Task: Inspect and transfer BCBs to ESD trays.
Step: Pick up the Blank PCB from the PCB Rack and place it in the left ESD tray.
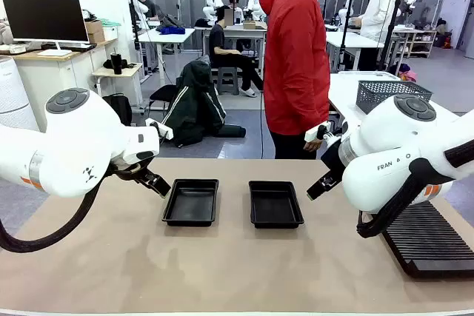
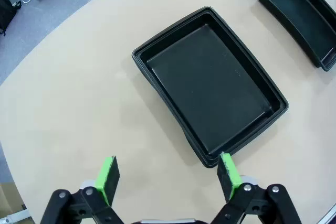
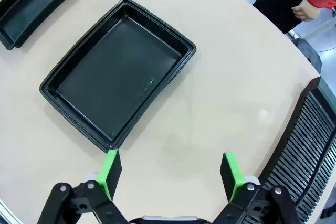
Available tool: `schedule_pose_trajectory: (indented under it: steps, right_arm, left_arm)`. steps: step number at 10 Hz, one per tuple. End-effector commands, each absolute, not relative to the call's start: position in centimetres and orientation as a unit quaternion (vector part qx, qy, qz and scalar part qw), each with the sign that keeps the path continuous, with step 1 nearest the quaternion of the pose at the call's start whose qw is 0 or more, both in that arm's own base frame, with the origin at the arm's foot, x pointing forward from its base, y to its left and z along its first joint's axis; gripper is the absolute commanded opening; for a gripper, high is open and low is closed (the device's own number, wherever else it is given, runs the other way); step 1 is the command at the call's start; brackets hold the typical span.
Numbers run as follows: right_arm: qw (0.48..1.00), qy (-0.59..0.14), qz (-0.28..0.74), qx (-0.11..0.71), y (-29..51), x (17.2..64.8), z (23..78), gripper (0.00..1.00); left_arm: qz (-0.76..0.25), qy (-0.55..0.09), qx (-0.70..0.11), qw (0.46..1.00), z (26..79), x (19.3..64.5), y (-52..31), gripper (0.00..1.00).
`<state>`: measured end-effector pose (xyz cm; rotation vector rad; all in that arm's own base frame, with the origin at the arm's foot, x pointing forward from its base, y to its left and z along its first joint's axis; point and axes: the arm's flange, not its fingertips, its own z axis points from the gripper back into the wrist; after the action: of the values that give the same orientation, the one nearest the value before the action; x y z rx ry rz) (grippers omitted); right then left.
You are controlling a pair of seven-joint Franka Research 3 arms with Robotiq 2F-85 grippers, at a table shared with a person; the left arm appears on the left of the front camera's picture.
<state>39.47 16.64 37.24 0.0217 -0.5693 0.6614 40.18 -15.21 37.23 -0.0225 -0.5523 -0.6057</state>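
black rack (image 1: 429, 246) right of esd trays (image 1: 276, 223) | person (image 1: 296, 57) opposite

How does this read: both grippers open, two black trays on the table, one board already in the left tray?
Wrong on the board: the left tray is empty, as the left wrist view shows. The left gripper and right gripper are open; the rest stands.

Gap btw ESD trays (image 1: 191, 203); rack (image 1: 429, 240) right
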Motion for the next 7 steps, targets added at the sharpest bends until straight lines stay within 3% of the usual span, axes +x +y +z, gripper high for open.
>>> schedule_pose_trajectory:
  steps: [1,7]
  right_arm:
    - [0.906,-0.276,0.320,0.011,16.64,39.47,37.24,1.00]
    - [0.906,-0.276,0.320,0.011,16.64,39.47,37.24,1.00]
  left_arm:
    - [-0.294,-0.268,-0.011,0.917,37.22,40.18,-15.21,1.00]
    - [-0.294,-0.268,-0.011,0.917,37.22,40.18,-15.21,1.00]
